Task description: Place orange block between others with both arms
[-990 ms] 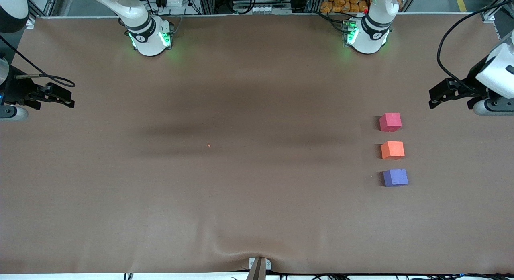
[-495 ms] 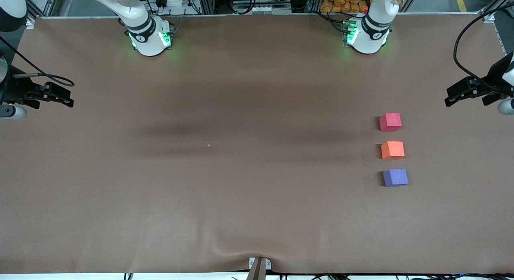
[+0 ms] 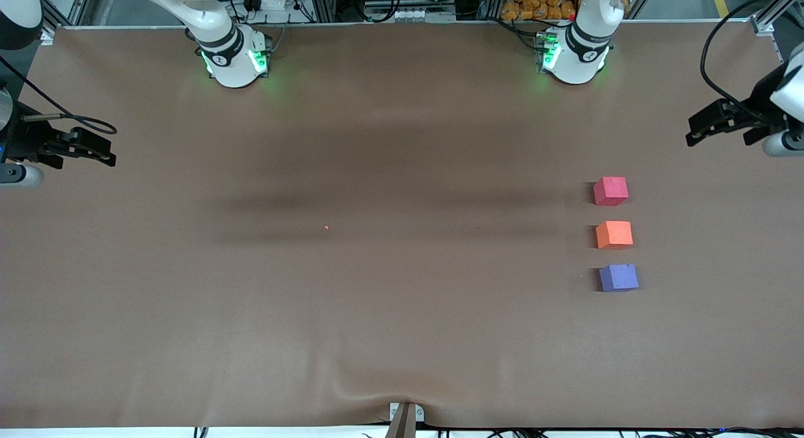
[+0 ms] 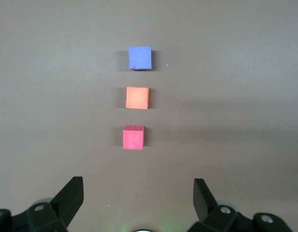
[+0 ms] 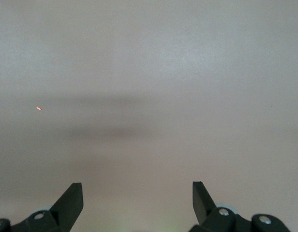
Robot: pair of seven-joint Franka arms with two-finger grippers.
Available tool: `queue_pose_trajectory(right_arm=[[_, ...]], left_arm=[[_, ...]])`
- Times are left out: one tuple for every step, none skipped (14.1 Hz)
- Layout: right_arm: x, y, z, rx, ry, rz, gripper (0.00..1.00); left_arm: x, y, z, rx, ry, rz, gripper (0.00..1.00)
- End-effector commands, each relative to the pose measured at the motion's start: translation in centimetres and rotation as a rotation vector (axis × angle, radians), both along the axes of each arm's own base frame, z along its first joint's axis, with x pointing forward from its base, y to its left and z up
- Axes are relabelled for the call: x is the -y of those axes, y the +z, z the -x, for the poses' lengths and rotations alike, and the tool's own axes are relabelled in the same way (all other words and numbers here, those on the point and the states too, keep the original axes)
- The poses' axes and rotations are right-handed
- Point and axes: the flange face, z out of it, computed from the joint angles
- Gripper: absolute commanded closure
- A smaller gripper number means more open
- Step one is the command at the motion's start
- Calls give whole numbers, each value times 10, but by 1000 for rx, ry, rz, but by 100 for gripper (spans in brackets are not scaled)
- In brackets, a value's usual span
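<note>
The orange block (image 3: 613,234) sits on the brown table cover between the others, in one row with small gaps. The pinkish-red cube (image 3: 610,191) is farther from the front camera and the purple cube (image 3: 619,278) is nearer. In the left wrist view the same row shows the purple cube (image 4: 140,58), the orange block (image 4: 137,97) and the pinkish-red cube (image 4: 133,137). My left gripper (image 3: 692,134) hangs open and empty at the left arm's end of the table, apart from the cubes. My right gripper (image 3: 110,156) waits open and empty at the right arm's end.
A tiny orange speck (image 3: 326,227) lies near the table's middle, also seen as a speck (image 5: 38,108) in the right wrist view. The cover bulges in a fold (image 3: 377,394) by a bracket (image 3: 406,414) at the front edge. Both arm bases (image 3: 235,61) glow green.
My left gripper has drawn away from the cubes toward its end of the table, then shifted toward the bases' side. The cubes and the right arm have stayed put.
</note>
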Motion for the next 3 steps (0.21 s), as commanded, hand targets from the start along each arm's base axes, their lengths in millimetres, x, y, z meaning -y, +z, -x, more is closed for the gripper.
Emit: queue_pose_trajectory(right_arm=[[0, 4, 1, -6, 11, -3, 0], [-1, 4, 1, -6, 12, -3, 0], [-1, 4, 1, -3, 13, -2, 0]], left_arm=[[15, 6, 9, 3, -39, -1, 0], [20, 8, 9, 6, -47, -2, 0], [22, 8, 9, 6, -51, -4, 0]])
